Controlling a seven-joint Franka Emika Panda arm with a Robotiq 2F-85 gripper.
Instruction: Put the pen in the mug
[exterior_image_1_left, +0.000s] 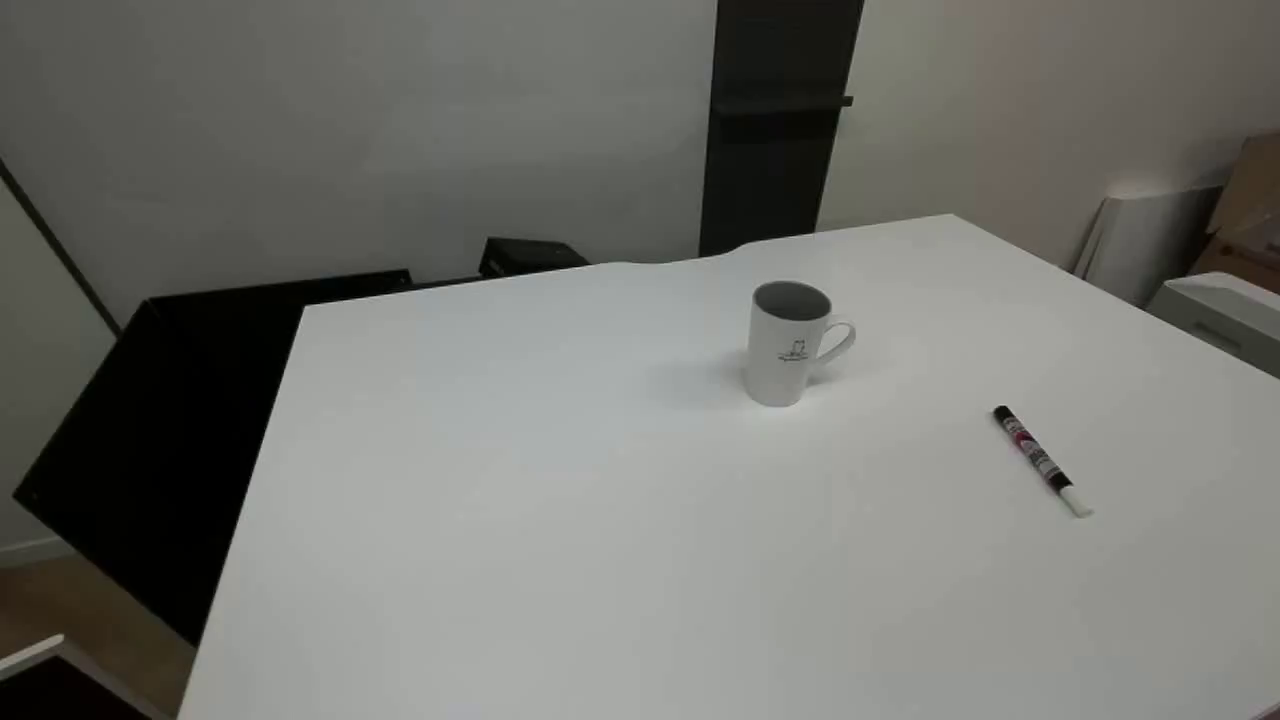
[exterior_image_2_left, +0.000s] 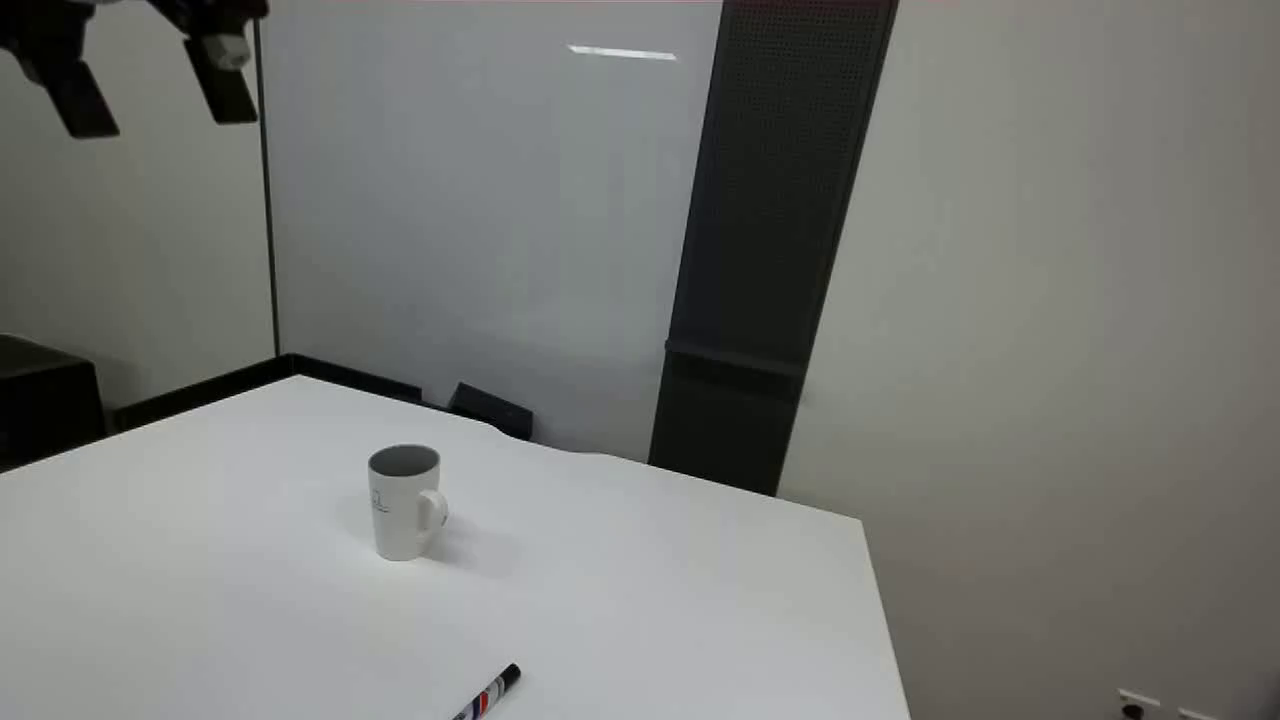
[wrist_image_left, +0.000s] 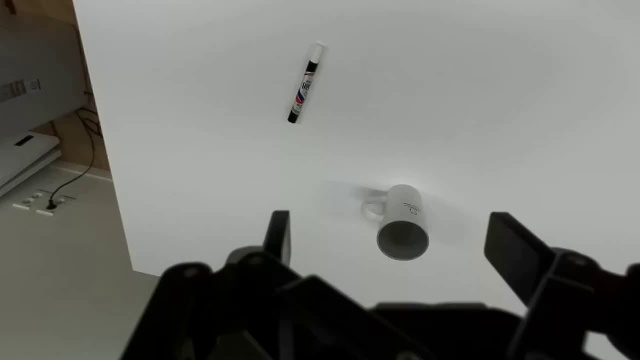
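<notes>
A black-and-white pen (exterior_image_1_left: 1043, 462) lies flat on a white bench (exterior_image_1_left: 500, 520), well apart from an upright mug (exterior_image_1_left: 777, 355) that shows nothing inside. Higher up hangs the tool (exterior_image_2_left: 160, 105), spread wide and holding nothing. The task looks unstarted: grasping, lifting, carrying and lowering the pen into the mug all remain.

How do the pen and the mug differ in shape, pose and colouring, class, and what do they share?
Shape: the pen is a thin, straight stick; the mug is a wider, handled cylinder.
Pose: the pen lies flat; the mug stands upright.
Colouring: the pen has black sections and a multicoloured label; the mug is white outside and grey inside.
Shared: both rest on the table, apart, and both carry printing.
</notes>
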